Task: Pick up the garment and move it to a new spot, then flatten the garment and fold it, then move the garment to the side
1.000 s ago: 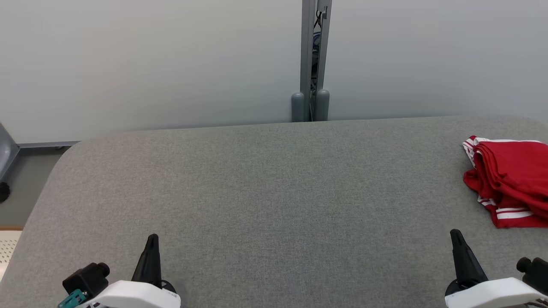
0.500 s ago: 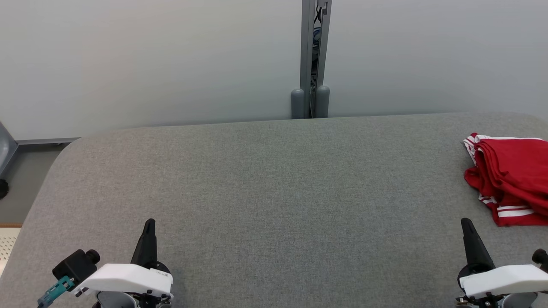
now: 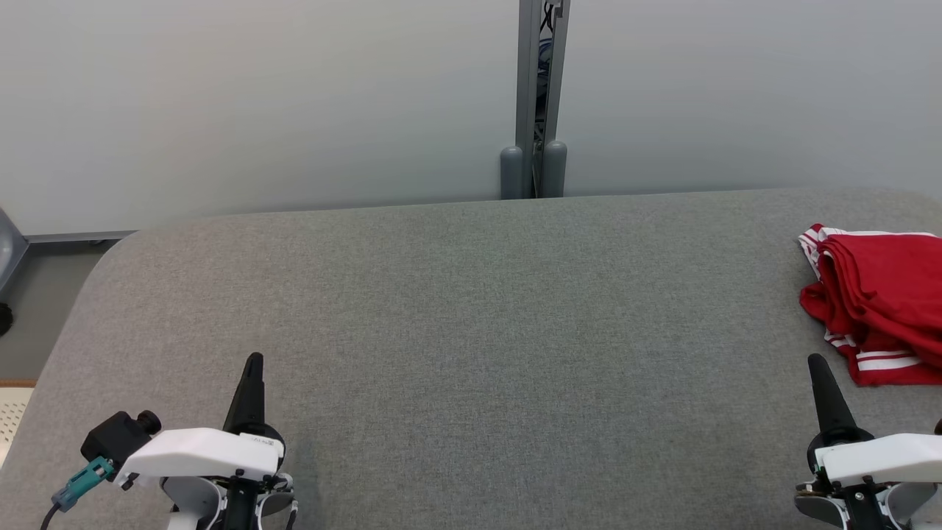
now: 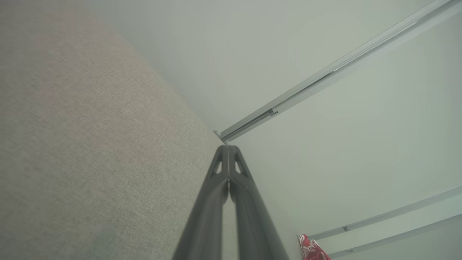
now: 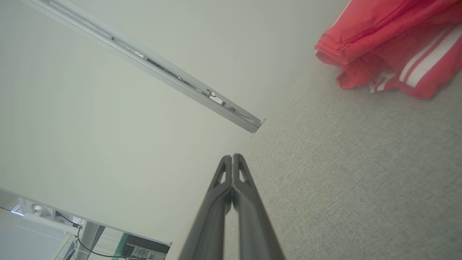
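Observation:
The garment (image 3: 879, 298) is red with white stripes and lies in a folded heap at the right edge of the grey table (image 3: 471, 331). It also fills the upper right of the right wrist view as the garment (image 5: 393, 47) and shows small at the bottom of the left wrist view as the garment (image 4: 312, 249). My right gripper (image 3: 817, 362) stands shut just in front of it, apart from the cloth. My left gripper (image 3: 254, 361) is shut at the table's near left. Both hold nothing, with the fingertips pressed together in the wrist views: left gripper (image 4: 228, 148), right gripper (image 5: 232, 157).
A pale partition wall (image 3: 257, 103) runs along the table's far edge, with a grey metal post (image 3: 535, 103) at its middle seam. The floor (image 3: 37, 309) shows past the table's left corner.
Both grippers have risen in the head view; the right one now points closer to the garment's near edge. The view has tilted slightly. The garment lies as before.

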### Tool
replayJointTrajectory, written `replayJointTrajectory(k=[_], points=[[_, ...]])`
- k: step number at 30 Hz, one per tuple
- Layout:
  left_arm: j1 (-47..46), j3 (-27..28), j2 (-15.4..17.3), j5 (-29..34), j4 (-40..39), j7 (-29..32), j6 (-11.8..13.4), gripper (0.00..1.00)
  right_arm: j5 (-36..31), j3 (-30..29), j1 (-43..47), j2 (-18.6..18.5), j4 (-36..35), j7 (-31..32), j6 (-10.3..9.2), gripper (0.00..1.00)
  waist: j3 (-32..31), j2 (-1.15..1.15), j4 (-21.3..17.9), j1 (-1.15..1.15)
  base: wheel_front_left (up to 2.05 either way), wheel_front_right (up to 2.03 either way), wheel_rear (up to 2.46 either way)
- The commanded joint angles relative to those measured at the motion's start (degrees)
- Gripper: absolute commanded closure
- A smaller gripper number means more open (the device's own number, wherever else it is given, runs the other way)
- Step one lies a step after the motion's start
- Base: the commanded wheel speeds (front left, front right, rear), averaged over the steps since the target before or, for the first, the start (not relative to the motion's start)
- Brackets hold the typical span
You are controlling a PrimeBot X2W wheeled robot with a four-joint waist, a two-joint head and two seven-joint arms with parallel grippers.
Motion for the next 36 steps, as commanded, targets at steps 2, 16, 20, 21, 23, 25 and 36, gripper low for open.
replayJointTrajectory(k=[2,16,20,21,23,25,36], points=[[-2.35,0.48,0.31,-2.36,0.02,0.56,-0.70,1.00,2.28,-0.65,-1.67,-0.55,0.03,0.73,0.01,1.00,0.11,0.00,0.00,0.00,0.00,0.00,0.00],[-5.56,1.22,0.37,-11.01,1.86,2.44,-1.79,1.00,10.46,-2.82,-4.18,-0.68,1.39,3.32,0.01,1.00,0.82,0.00,-0.03,0.00,0.00,0.00,0.00],[-6.30,1.41,0.38,-13.16,2.35,2.89,-1.98,1.00,12.48,-3.40,-4.63,-0.69,1.77,3.94,0.01,1.00,1.01,0.00,-0.04,0.00,0.00,0.00,0.00],[-6.54,1.45,0.38,-13.65,2.44,3.03,-2.07,1.00,12.95,-3.51,-4.81,-0.69,1.85,4.14,0.01,1.00,1.06,0.00,-0.04,0.00,0.00,0.00,0.00],[-6.84,1.53,0.39,-14.72,2.64,3.29,-2.25,1.00,13.90,-3.74,-5.21,-0.70,1.97,4.39,0.01,1.00,1.15,0.00,-0.04,0.00,0.00,0.00,0.00],[-6.97,1.57,0.39,-15.24,2.79,3.41,-2.34,1.00,14.36,-3.85,-5.35,-0.71,2.02,4.60,0.00,1.00,1.20,0.00,-0.05,0.00,0.00,0.00,0.00],[-8.93,2.00,0.41,-20.53,3.87,4.50,-2.98,1.00,19.37,-5.29,-6.68,-0.73,2.89,6.14,0.00,1.00,1.72,0.00,-0.07,0.00,0.00,0.00,0.00]])
